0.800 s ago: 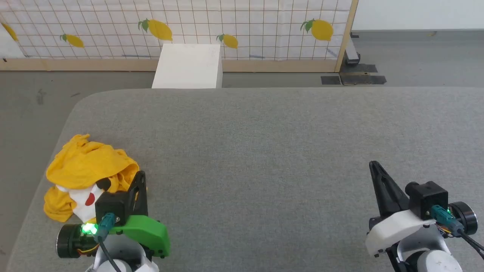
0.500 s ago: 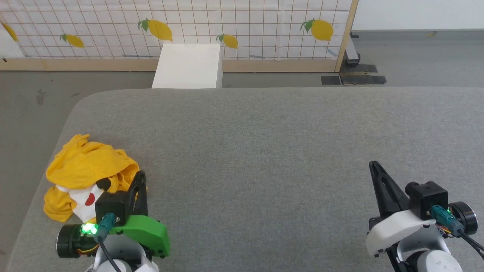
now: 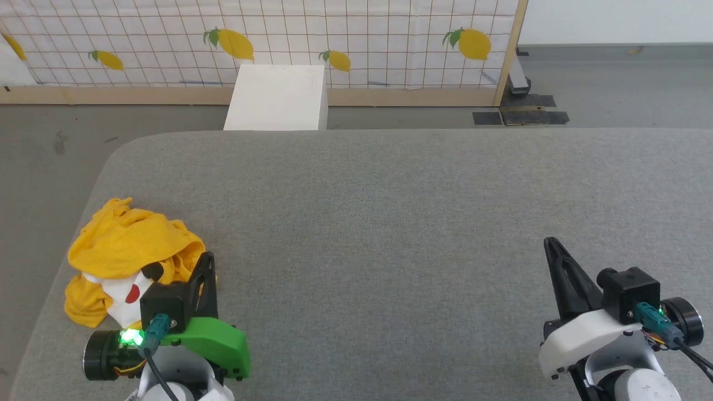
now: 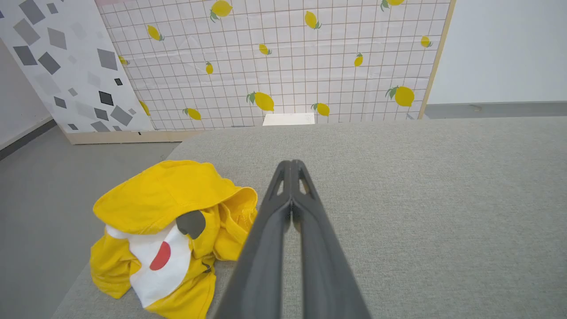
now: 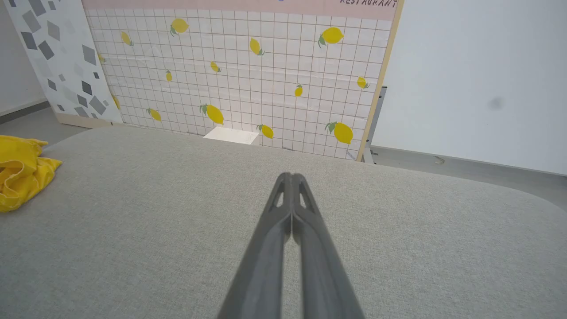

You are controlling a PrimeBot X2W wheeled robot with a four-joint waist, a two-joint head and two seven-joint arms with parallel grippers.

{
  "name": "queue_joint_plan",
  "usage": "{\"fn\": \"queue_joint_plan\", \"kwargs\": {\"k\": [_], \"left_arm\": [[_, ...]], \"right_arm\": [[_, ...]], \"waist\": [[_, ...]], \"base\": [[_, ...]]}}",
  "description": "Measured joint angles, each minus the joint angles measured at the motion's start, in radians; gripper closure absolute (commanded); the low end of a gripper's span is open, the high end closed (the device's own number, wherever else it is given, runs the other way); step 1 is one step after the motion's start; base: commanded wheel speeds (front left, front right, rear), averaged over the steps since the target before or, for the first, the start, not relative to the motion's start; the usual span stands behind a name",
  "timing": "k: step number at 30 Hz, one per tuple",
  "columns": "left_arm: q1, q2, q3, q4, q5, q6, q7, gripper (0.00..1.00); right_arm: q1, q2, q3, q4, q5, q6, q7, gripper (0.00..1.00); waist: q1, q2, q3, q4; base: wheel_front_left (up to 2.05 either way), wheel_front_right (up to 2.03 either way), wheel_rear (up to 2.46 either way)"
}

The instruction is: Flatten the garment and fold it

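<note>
At the near left corner of the grey padded table (image 3: 390, 195), the garment (image 3: 125, 250) lies crumpled in a yellow heap, with a white patch and a red dot showing on its near side. Just right of it, the left gripper (image 3: 207, 257) is closed on nothing, its tip beside the heap's right edge. Well apart at the near right, the right gripper (image 3: 550, 243) is likewise closed and empty.

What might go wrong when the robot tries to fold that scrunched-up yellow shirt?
1. The garment lies bunched near the left edge of the gray surface; a nudge might push it off.
2. It is so crumpled that a pinch may catch several layers.
3. The left gripper is shut; unopened, it would only shove the cloth.
</note>
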Motion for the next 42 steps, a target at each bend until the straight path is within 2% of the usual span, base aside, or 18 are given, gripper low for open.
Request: {"fn": "queue_joint_plan", "kwargs": {"k": [10,11,27,42], "left_arm": [[0.000,0.000,0.000,0.000,0.000,0.000,0.000,1.00],[0.000,0.000,-0.001,0.000,0.000,0.000,0.000,0.00],[-0.001,0.000,-0.023,0.023,-0.018,0.009,-0.023,0.00],[-0.003,0.006,-0.038,0.042,-0.041,0.028,-0.054,0.00]], "right_arm": [[0.000,0.000,0.000,0.000,0.000,0.000,0.000,1.00],[0.000,0.000,0.000,0.000,0.000,0.000,0.000,0.00],[0.000,0.000,-0.005,0.006,0.003,0.000,-0.015,0.00],[0.000,0.000,-0.008,0.018,0.014,0.000,-0.042,0.00]], "waist": [[0.0000,0.0000,0.000,0.000],[0.0000,0.0000,0.000,0.000],[0.0000,0.0000,-0.006,0.014],[0.0000,0.0000,-0.012,0.089]], "base": [[0.00,0.00,0.00],[0.00,0.00,0.00],[0.00,0.00,0.00],[0.00,0.00,0.00]]}}
